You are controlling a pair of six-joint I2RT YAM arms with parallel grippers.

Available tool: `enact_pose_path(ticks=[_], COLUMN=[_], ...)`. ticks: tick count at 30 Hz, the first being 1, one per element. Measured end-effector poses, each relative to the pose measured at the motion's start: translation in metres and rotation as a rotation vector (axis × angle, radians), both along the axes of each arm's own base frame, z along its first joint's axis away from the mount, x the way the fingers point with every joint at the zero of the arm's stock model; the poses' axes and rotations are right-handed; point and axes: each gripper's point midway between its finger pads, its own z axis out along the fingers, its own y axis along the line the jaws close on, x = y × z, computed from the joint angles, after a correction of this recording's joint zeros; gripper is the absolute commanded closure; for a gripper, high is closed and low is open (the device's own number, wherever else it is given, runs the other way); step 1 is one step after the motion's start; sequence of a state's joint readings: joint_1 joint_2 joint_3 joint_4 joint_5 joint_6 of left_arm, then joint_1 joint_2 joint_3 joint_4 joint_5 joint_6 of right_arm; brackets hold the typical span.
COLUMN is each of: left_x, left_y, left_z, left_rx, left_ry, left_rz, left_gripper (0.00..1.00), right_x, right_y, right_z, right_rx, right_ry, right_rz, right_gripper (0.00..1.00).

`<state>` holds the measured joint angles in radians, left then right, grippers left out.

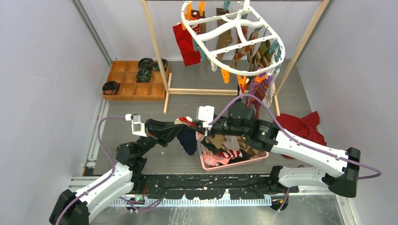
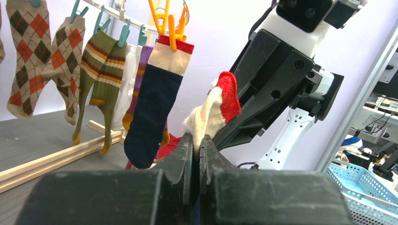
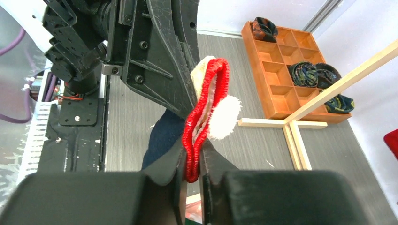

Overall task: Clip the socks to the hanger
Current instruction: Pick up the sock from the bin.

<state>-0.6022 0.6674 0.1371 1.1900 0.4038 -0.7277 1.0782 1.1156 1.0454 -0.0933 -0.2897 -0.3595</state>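
Observation:
One sock with a navy foot [image 1: 187, 139], a cream leg and a red cuff [image 1: 186, 121] is stretched between my two grippers over the floor just left of the pink basket. My left gripper [image 1: 177, 128] is shut on the cream part [image 2: 206, 115], with the red cuff [image 2: 229, 96] just beyond its tips [image 2: 197, 140]. My right gripper [image 1: 201, 124] is shut on the red cuff [image 3: 206, 105], as the right wrist view [image 3: 193, 149] shows. The white oval hanger [image 1: 234, 26] hangs at the back with several socks clipped on, among them argyle [image 2: 28, 51], olive striped [image 2: 98, 70] and navy [image 2: 152, 103] ones.
A pink basket [image 1: 209, 164] of loose socks sits just right of the held sock. A plain red cloth [image 1: 305, 125] lies at the right. A wooden compartment tray [image 1: 131, 82] with black rolls stands at the back left. The wooden rack's posts [image 1: 157, 51] and base bars [image 1: 202, 91] frame the hanger.

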Motion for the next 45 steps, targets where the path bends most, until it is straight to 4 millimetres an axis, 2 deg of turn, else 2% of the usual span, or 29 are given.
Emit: enact_pose_path(ticks=[4, 5, 10, 12, 14, 16, 19, 21, 25, 31, 37, 41, 45], left_x=[0.0, -0.001, -0.004, -0.005, -0.007, -0.008, -0.013, -0.013, -0.014, -0.013, -0.014, -0.013, -0.009], left_y=[0.0, 0.0, -0.002, -0.005, -0.006, -0.006, -0.005, -0.006, -0.012, -0.024, -0.04, -0.051, -0.057], left_z=[-0.002, -0.002, -0.007, -0.017, -0.026, -0.03, -0.03, -0.027, -0.02, 0.0, 0.002, -0.009, -0.018], left_rx=[0.002, 0.004, 0.043, 0.099, 0.151, 0.179, 0.201, 0.22, 0.262, 0.315, 0.358, 0.409, 0.451], left_ry=[0.002, 0.001, -0.022, -0.027, -0.034, -0.053, -0.101, -0.127, -0.175, -0.257, -0.286, -0.282, -0.285], left_rz=[-0.001, -0.004, -0.008, -0.007, -0.007, 0.001, 0.009, 0.012, 0.009, 0.001, -0.047, -0.071, -0.075], left_gripper=[0.99, 0.96, 0.62, 0.46, 0.37, 0.35, 0.34, 0.34, 0.34, 0.36, 0.4, 0.42, 0.48], right_x=[-0.003, -0.004, -0.007, -0.007, -0.007, -0.006, -0.005, -0.005, -0.006, -0.009, -0.01, -0.011, -0.011], right_y=[-0.002, -0.002, -0.01, -0.018, -0.027, -0.036, -0.045, -0.051, -0.058, -0.062, -0.064, -0.063, -0.064], right_z=[0.002, 0.003, 0.007, 0.012, 0.022, 0.035, 0.039, 0.032, 0.005, -0.023, -0.025, -0.025, -0.025], right_rx=[0.002, 0.003, -0.03, -0.066, -0.1, -0.118, -0.155, -0.201, -0.329, -0.443, -0.453, -0.453, -0.455], right_ry=[0.0, -0.001, 0.013, 0.024, 0.032, 0.035, 0.049, 0.068, 0.118, 0.161, 0.161, 0.161, 0.159], right_rz=[0.005, 0.006, -0.009, -0.029, -0.051, -0.08, -0.11, -0.127, -0.143, -0.142, -0.139, -0.137, -0.136], right_gripper=[0.98, 0.98, 0.99, 0.99, 0.99, 0.99, 0.99, 0.99, 0.98, 0.98, 0.97, 0.97, 0.97])
